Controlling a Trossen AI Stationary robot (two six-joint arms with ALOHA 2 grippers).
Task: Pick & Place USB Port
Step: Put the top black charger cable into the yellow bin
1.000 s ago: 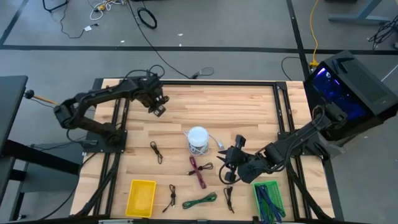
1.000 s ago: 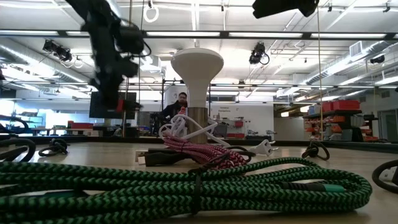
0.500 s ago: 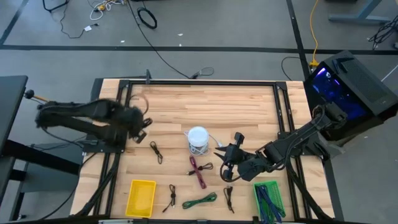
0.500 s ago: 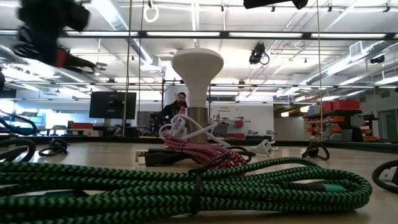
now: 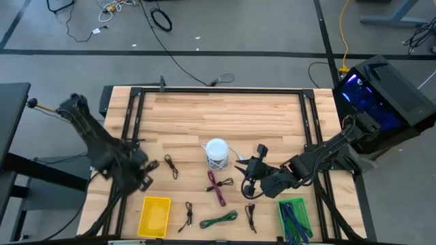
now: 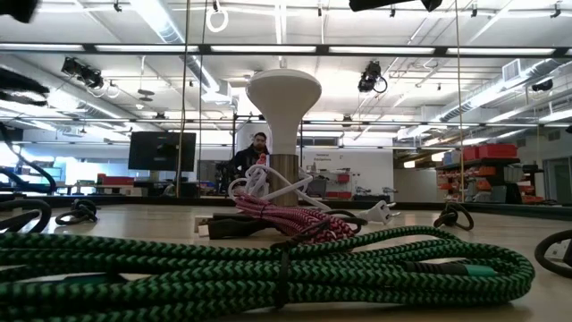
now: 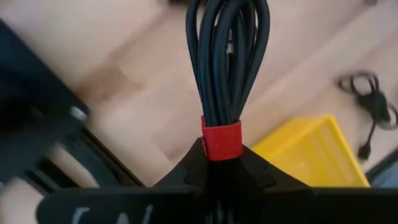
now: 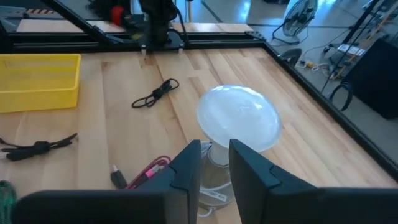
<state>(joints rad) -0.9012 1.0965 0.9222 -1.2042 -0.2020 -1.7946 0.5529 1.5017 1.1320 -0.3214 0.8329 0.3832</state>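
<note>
Held cable: a dark USB cable, bundled with a red strap, is clamped in the left hand; its long axis runs straight out from the fingertips, loops pointing away from the wrist.

Left hand: at the tabletop's 8 o'clock edge, over the black frame rail, just above the yellow bin; closed on the bundle at the strap.

Right hand: around 4 o'clock, beside the white lamp; fingers a narrow gap apart with nothing between them, pointed toward the lamp.

Bins: two, the yellow one at 7 o'clock and a green one at 5 o'clock, the latter holding blue cables.

Loose cables on the tabletop, counted from above: six. One black at 8 o'clock, one red-and-white just below the lamp, one black crossed under it, one green at 6 o'clock, two more black bundles and flanking the green one.

In the way: the black bundle near 8 o'clock lies just beside the left hand; the lamp's white cord trails toward the right hand.

Beyond the tabletop: a person shows far off in the low view, behind the lamp.
</note>
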